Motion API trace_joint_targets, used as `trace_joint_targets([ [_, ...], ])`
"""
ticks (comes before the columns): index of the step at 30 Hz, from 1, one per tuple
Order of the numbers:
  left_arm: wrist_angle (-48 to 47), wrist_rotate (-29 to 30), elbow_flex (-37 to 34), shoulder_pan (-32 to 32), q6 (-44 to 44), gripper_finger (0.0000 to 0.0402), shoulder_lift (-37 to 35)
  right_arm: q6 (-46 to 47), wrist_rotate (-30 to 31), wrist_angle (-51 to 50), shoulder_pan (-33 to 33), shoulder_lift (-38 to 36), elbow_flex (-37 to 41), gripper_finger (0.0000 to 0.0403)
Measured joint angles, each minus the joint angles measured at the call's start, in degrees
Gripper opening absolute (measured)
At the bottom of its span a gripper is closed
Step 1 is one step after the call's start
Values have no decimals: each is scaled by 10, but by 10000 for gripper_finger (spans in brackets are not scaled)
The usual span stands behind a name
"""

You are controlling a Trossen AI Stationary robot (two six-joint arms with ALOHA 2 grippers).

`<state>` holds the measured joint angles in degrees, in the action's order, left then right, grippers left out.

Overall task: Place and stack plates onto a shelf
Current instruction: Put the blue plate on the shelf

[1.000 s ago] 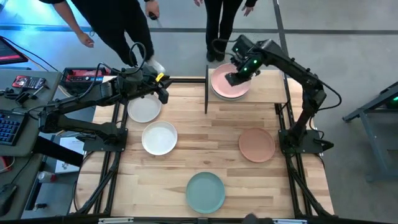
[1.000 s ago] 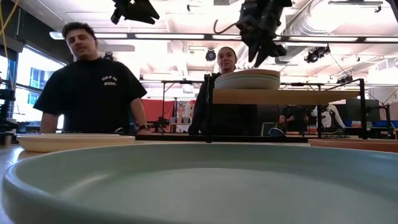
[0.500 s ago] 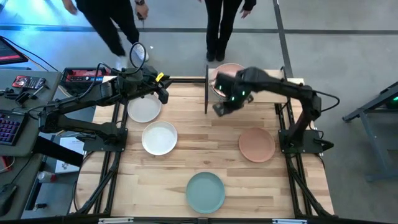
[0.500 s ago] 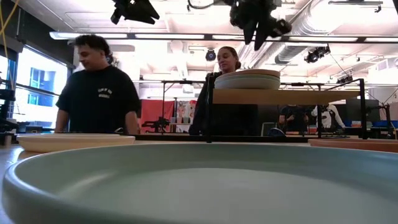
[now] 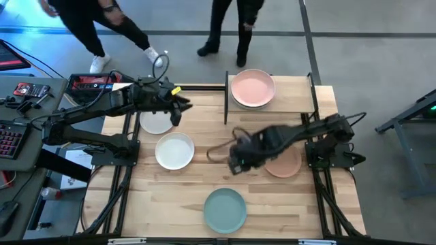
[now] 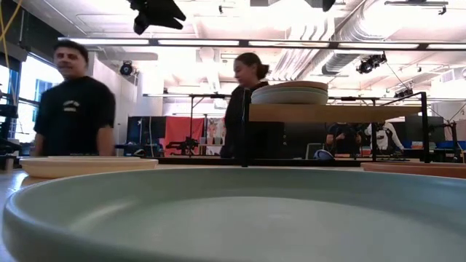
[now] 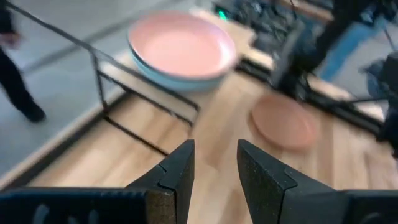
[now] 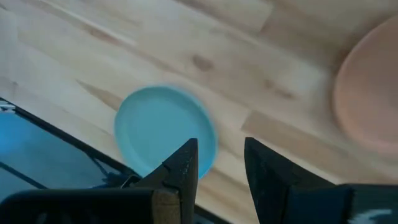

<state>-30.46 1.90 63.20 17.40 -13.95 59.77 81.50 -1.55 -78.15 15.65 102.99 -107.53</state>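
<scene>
The shelf stands at the table's far right, with a salmon pink plate on top of a pale plate on its board; the stack also shows in the low view. On the table lie two white plates, a terracotta plate and a sage green plate. My right gripper hovers open and empty over the table's middle, left of the terracotta plate. My left gripper is open and empty, high above the far white plate.
People stand and walk beyond the table's far edge. The shelf's black posts rise at its left side. Bare wood lies between the white plates and the terracotta plate. Equipment and a keyboard sit left of the table.
My right gripper has left the shelf's plate stack and swung toward the table's near edge and left, coming down over the table's middle beside the terracotta plate. The pink plate stays on the shelf. The people behind the table have walked leftward.
</scene>
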Motion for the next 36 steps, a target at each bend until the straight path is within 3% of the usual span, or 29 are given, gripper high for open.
trace_joint_targets([
  [8,-83,-6,-5,-58,-1,111,0,110,7,64,78,75,0,107],
  [23,-87,4,-65,-180,-76,111,0,165,-1,98,129,193,0,107],
  [36,-87,49,-73,-240,-100,111,0,161,-2,97,145,256,0,107],
])
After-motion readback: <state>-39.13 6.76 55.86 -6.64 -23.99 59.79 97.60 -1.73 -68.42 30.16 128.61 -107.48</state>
